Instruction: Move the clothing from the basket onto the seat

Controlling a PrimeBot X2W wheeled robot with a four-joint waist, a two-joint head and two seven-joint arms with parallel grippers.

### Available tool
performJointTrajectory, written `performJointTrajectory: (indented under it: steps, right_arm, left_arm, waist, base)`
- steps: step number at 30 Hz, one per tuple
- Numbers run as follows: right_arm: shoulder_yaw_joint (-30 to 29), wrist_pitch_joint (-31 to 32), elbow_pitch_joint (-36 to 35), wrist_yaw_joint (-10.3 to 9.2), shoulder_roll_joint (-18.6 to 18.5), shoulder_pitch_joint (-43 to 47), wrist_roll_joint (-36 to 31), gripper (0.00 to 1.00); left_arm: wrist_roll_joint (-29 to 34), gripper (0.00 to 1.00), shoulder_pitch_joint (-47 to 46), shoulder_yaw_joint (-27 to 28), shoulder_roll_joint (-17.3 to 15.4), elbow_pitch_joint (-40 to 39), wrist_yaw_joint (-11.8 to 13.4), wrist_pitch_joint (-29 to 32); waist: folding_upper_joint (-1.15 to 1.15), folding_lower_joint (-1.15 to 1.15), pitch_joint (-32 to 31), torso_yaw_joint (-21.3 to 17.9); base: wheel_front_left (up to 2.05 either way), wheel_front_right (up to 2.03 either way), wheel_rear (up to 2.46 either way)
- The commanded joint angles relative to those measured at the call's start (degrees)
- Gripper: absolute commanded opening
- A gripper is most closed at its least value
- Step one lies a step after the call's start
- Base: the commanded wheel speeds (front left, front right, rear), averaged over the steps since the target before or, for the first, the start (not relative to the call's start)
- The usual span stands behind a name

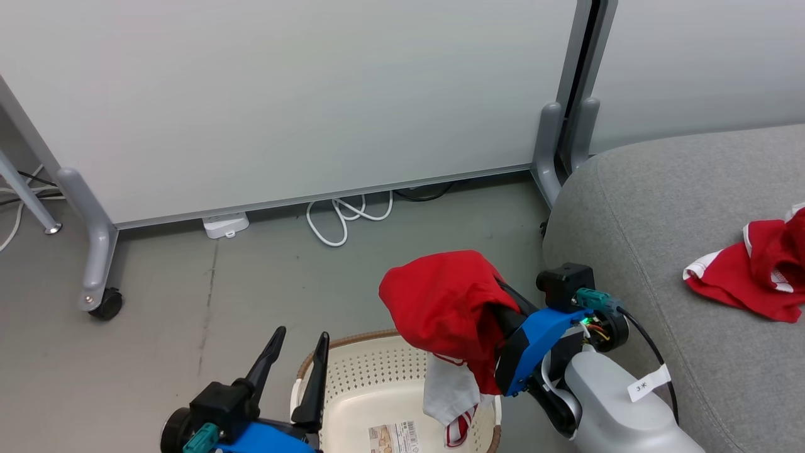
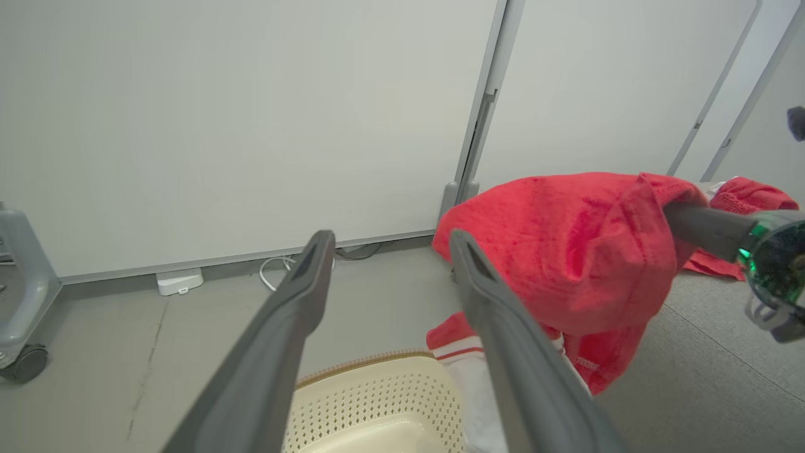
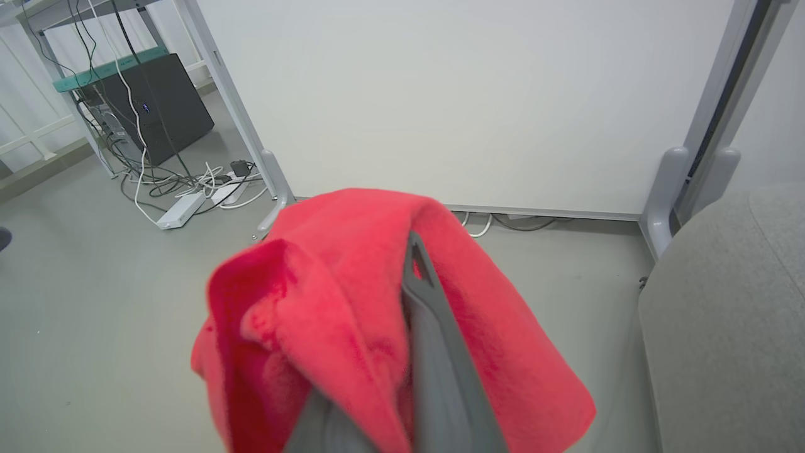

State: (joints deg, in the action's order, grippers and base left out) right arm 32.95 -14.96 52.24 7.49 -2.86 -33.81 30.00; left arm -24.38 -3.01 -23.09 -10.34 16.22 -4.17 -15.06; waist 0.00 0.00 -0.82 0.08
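At frame centre the right gripper (image 3: 412,296) clamps a red garment (image 1: 440,302) above the basket (image 1: 377,371), while the left gripper (image 1: 302,335), lower left, stands open

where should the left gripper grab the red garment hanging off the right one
Likely its white tail, hanging free over the basket; bring the open left gripper in from the robot's left, since the top of the red garment is bunched over the right gripper.
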Motion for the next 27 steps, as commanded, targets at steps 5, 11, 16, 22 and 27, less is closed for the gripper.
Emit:
performJointTrajectory:
  steps: [5,11,16,22,27]
  right_arm:
    - [-0.27,-0.34,-0.13,0.01,-0.05,0.44,-0.36,0.00]
    - [-0.18,-0.34,-0.39,0.01,-0.05,0.50,-0.25,0.00]
    - [-0.54,-0.34,-0.92,0.01,-0.05,0.65,-0.67,0.00]
    - [-0.79,-0.34,-3.63,0.01,-0.05,1.73,-1.46,0.00]
    - [-0.13,-0.33,-6.19,0.01,-0.06,3.15,-1.49,0.00]
  left_arm:
    - [2.86,1.00,1.74,3.52,1.52,-0.59,-1.47,-0.17]
    - [4.37,1.00,2.20,5.32,2.61,-0.42,-2.33,-0.17]
    - [5.38,1.00,2.45,6.15,3.48,-0.24,-2.90,-0.17]
    - [6.16,1.00,2.39,6.89,4.13,-0.41,-3.24,-0.17]
    - [6.45,1.00,2.66,7.44,4.38,-0.67,-3.43,-0.17]
  waist:
    - [0.00,0.00,0.12,0.07]
    - [0.00,0.00,0.26,-0.33]
    - [0.00,0.00,0.42,-1.20]
    - [0.00,0.00,0.58,-3.60]
    - [0.00,0.00,0.68,-7.41]
  base:
    - [0.00,0.00,0.00]
    - [0.00,0.00,0.00]
    - [0.00,0.00,0.00]
    - [0.00,0.00,0.00]
    - [0.00,0.00,0.00]
